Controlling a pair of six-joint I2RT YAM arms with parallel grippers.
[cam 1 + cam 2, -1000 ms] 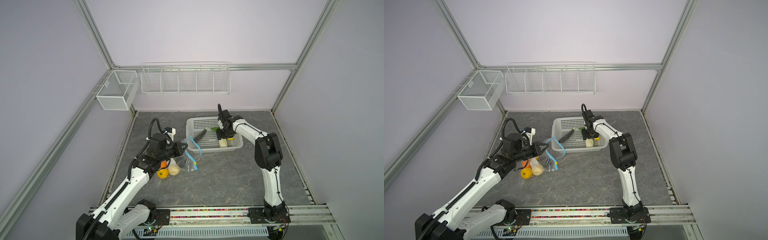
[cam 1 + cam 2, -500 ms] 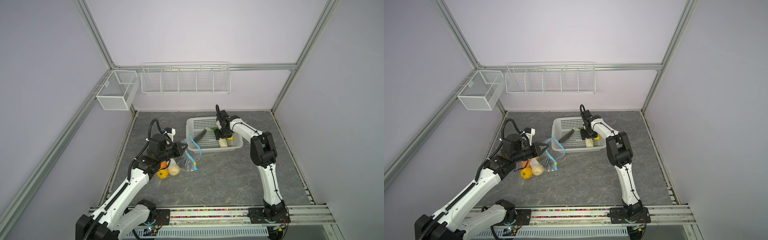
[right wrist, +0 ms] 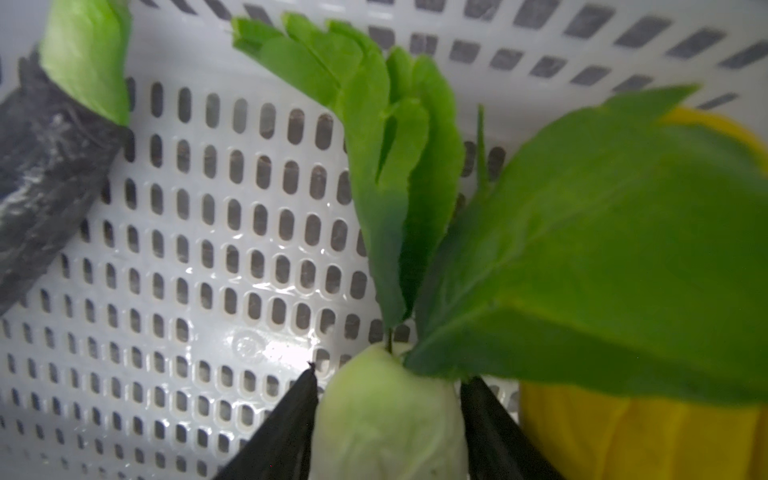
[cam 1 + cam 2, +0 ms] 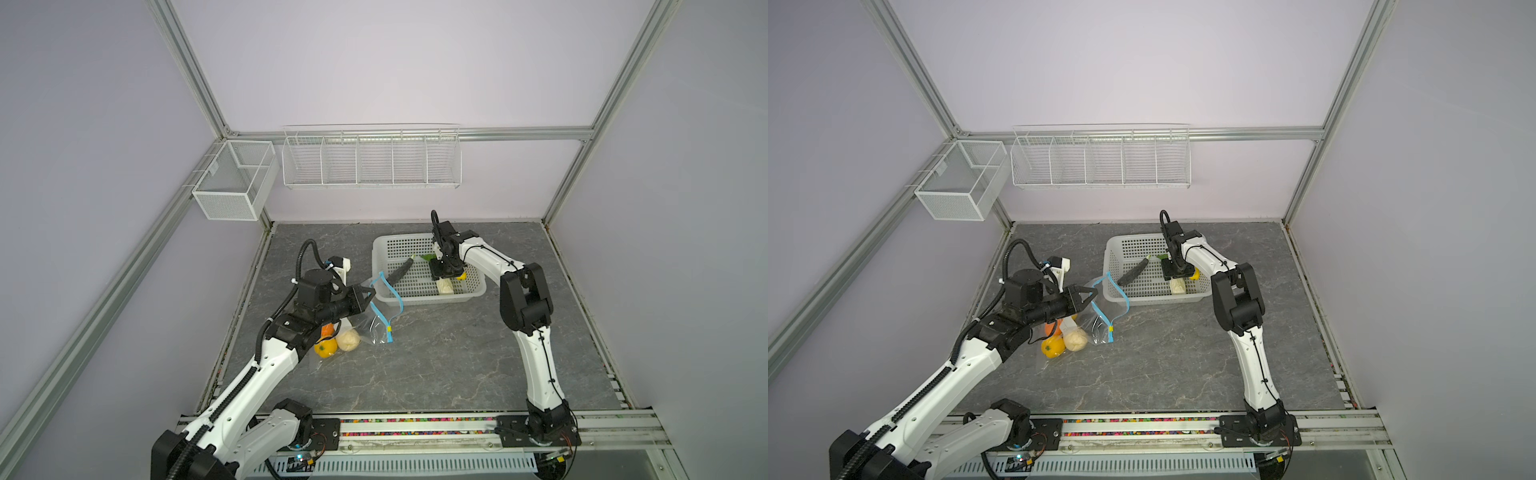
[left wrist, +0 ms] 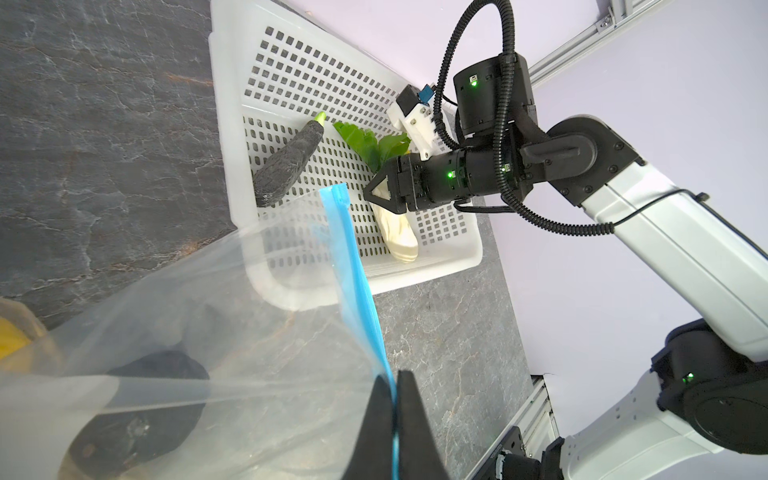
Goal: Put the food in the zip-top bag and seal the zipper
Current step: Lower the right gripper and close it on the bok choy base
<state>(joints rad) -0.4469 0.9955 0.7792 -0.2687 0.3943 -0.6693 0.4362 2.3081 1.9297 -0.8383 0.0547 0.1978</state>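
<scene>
The clear zip-top bag [image 4: 376, 328] [image 4: 1100, 320] lies left of the basket, with its mouth lifted. My left gripper [image 4: 371, 296] [image 4: 1094, 295] [image 5: 395, 376] is shut on the blue zipper [image 4: 392, 297] [image 5: 353, 266]. The yellow slider [image 4: 390, 329] hangs at the strip's low end. Inside the bag are yellow [image 4: 325, 347], beige [image 4: 348, 340], orange [image 4: 328, 330] and dark [image 5: 137, 415] food pieces. My right gripper [image 4: 444, 277] [image 4: 1174, 276] [image 3: 390, 374] reaches into the basket. Its fingers press both sides of a white vegetable with green leaves [image 4: 444, 286] [image 3: 386, 419].
The white perforated basket [image 4: 473, 291] [image 5: 232, 124] also holds a dark eggplant [image 4: 401, 270] [image 3: 37, 183] and a yellow piece [image 4: 461, 275] [image 3: 623, 436]. A wire rack [image 4: 371, 160] hangs on the back wall and a mesh box [image 4: 235, 180] on the left wall.
The right gripper has shifted slightly inside the basket and its jaws have narrowed around the white vegetable. The left arm and the bag have stayed put.
</scene>
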